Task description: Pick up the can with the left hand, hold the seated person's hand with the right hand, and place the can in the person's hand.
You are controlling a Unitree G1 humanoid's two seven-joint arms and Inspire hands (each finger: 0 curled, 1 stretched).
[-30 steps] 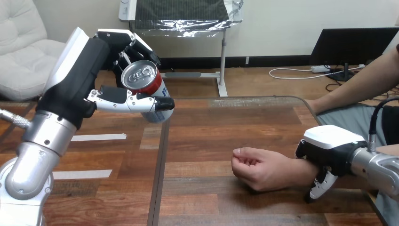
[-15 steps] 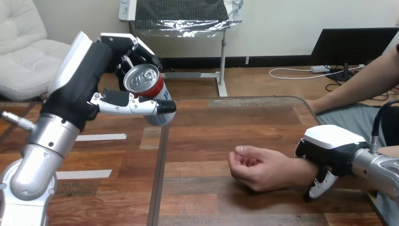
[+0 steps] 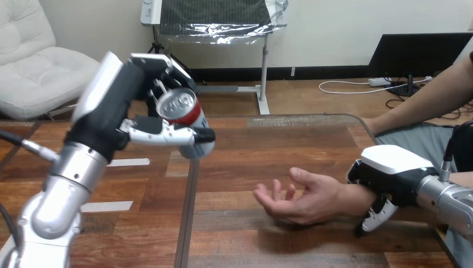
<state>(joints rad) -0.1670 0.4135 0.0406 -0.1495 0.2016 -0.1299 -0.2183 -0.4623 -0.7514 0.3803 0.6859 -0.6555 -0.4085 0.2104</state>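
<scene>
Upper left, the left hand (image 3: pixel 129 101) grips the can (image 3: pixel 182 109); lower right, the right hand (image 3: pixel 391 172) clasps the person's wrist (image 3: pixel 348 199), steadying the upturned palm (image 3: pixel 305 196) to receive it

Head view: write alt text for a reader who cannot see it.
The robot's left hand holds a can, tilted, in the air above the wooden table. Its right hand is curled over the person's wrist, and the person's hand lies open, palm up, on the table.
</scene>
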